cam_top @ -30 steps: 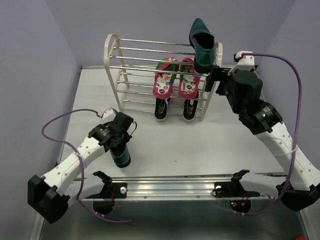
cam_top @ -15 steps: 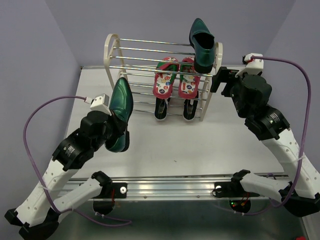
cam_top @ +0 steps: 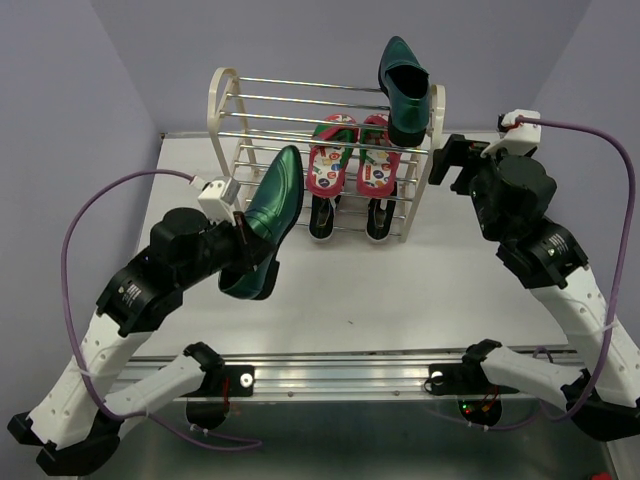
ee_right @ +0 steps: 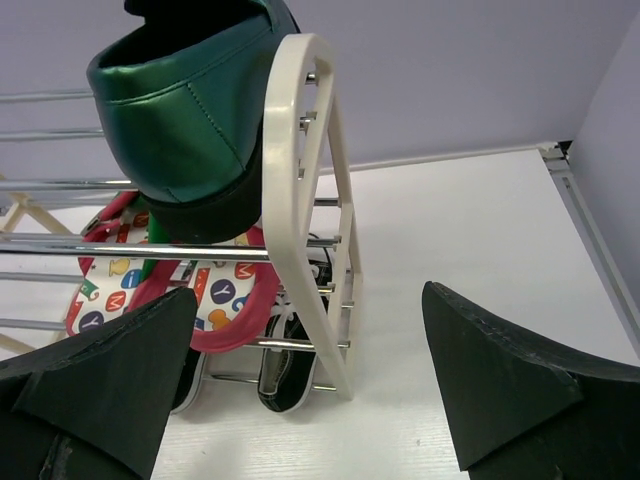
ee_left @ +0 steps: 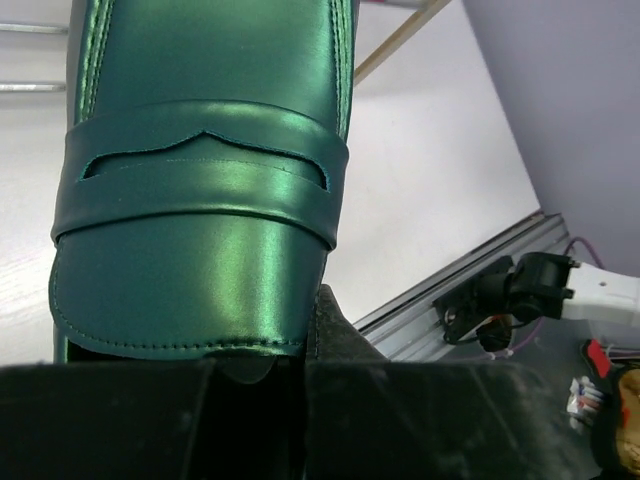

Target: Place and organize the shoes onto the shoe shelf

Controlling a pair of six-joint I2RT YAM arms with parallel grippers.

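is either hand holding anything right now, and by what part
The left hand grips a dark-green loafer by its rear part, at the opening behind the strap, with the toe pointing up. The right hand is open and empty.

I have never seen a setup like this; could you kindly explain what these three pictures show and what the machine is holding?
These are two robot arms bolted at the near edge of a white table. The wide picture comes from a fixed camera above and behind them. The other two come from a camera on each wrist. At the back stands a cream shoe shelf with metal rods. It carries one green loafer on top, red flip-flops on a middle tier and black sneakers lowest. The left tool is shut on a second green loafer, held above the table with its toe toward the shelf. The right tool is open and empty, beside the shelf's right end.
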